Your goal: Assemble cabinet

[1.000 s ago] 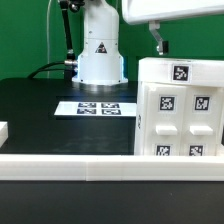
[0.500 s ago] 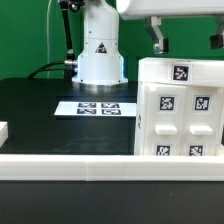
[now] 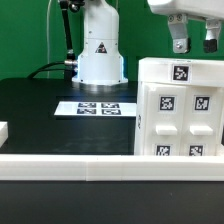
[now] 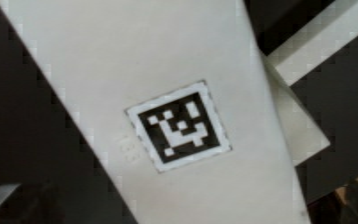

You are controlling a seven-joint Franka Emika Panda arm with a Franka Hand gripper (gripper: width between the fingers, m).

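My jaws (image 3: pixel 193 44) hang apart and empty just above the cabinet (image 3: pixel 180 110) at the counter's (image 3: pixel 40 110) front edge. It looks rigid, smooth, rather bulky; I judge gripping a thin top wall safest.

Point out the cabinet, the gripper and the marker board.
cabinet (image 3: pixel 180 115): exterior view, on its tagged front face.
gripper (image 3: pixel 195 42): exterior view, between the fingertips above the cabinet.
marker board (image 3: pixel 98 108): exterior view, on its tagged top surface.
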